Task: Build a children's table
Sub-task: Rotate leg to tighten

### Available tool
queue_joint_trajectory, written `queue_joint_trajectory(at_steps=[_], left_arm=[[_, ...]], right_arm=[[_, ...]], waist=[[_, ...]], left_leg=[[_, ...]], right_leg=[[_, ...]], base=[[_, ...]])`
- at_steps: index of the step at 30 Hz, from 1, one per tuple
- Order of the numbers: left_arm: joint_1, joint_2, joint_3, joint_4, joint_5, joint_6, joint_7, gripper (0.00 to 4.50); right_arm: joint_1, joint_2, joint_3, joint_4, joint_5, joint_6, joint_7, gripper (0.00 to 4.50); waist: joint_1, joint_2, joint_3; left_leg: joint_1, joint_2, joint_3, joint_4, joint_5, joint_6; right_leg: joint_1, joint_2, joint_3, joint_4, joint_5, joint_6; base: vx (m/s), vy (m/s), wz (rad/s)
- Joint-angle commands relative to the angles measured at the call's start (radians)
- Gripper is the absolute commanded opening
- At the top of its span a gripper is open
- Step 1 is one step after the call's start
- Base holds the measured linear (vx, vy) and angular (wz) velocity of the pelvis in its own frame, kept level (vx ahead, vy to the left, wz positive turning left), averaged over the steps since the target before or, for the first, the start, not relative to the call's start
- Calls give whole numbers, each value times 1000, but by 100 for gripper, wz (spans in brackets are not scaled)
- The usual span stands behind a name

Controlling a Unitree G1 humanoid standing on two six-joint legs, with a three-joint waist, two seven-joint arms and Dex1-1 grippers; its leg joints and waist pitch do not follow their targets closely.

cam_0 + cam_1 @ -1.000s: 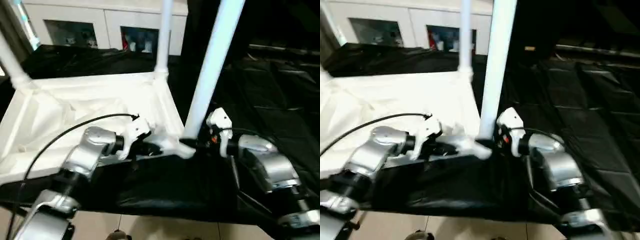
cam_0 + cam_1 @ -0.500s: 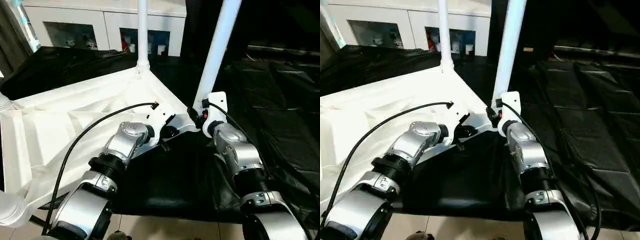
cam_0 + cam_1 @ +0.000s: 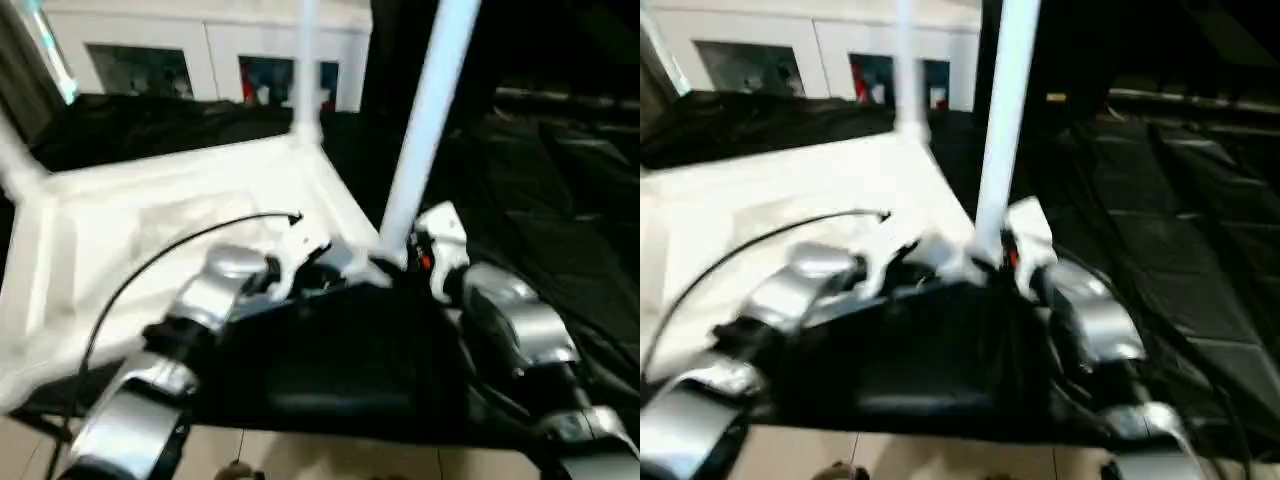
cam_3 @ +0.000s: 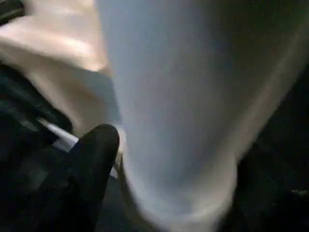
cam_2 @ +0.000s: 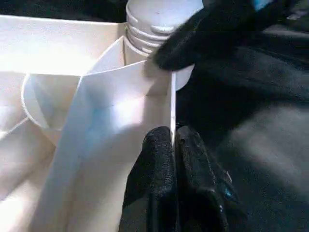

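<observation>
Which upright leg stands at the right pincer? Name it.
The near leg, rising at the tabletop's front corner by the right pincer. The other leg stands at the far corner.

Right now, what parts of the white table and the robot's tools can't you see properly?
- Tall white tubular leg: its upper end is cut off by the edge of the head views.
- The leg's foot in its corner socket: hidden in the right wrist view by the leg itself and one black finger; seating unclear.
- Right tool: blurred in the head views, grip unclear.
- White plastic ribbed tabletop: rib detail lost to blur.
</observation>
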Motion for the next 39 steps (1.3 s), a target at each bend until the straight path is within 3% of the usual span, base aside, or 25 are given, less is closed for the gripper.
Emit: queue_joint_trajectory(at_steps=[1,6,10,15,24,36,39], left_arm=[[14,-3,-19,-66,-71,-20,-104,0],[41,46,-17,-101,-80,-17,-173,0],[49,56,-11,-118,-84,-4,-176,0],[58,59,-11,-132,-87,4,-173,0],[60,59,-9,-138,-85,10,-172,0],[58,60,-9,-129,-77,12,-164,0],[32,25,13,-72,-43,-16,-45,0]], right_arm=[[7,-47,22,-69,23,-16,88,396],[44,-127,75,-131,20,-29,223,396],[49,-130,81,-133,17,-39,237,396],[45,-118,79,-133,33,-36,236,363],[53,-115,83,-136,38,-27,248,285],[73,-90,80,-129,43,-30,217,270],[53,-20,46,-44,13,-32,69,270]], waist=[[1,-8,-72],[11,-15,-65],[10,-18,-64],[8,-19,-64],[8,-18,-62],[8,-18,-59],[3,-17,-59]], left_leg=[[19,11,8,-61,-214,44],[19,14,7,-65,-257,35],[19,14,6,-66,-271,26],[17,12,8,-63,-232,35],[17,11,8,-62,-231,37],[17,11,7,-63,-240,37],[18,9,7,-65,-259,19]], right_leg=[[53,-25,13,-61,-79,-240],[50,-30,16,-69,-198,-211],[45,-32,17,-72,-252,-194],[45,-28,16,-67,-186,-205],[45,-28,16,-67,-201,-202],[44,-27,16,-69,-204,-203],[41,-27,15,-72,-232,-198]], base=[[0,0,0],[0,0,0],[0,0,0],[0,0,0],[0,0,0],[0,0,0],[0,0,0]])
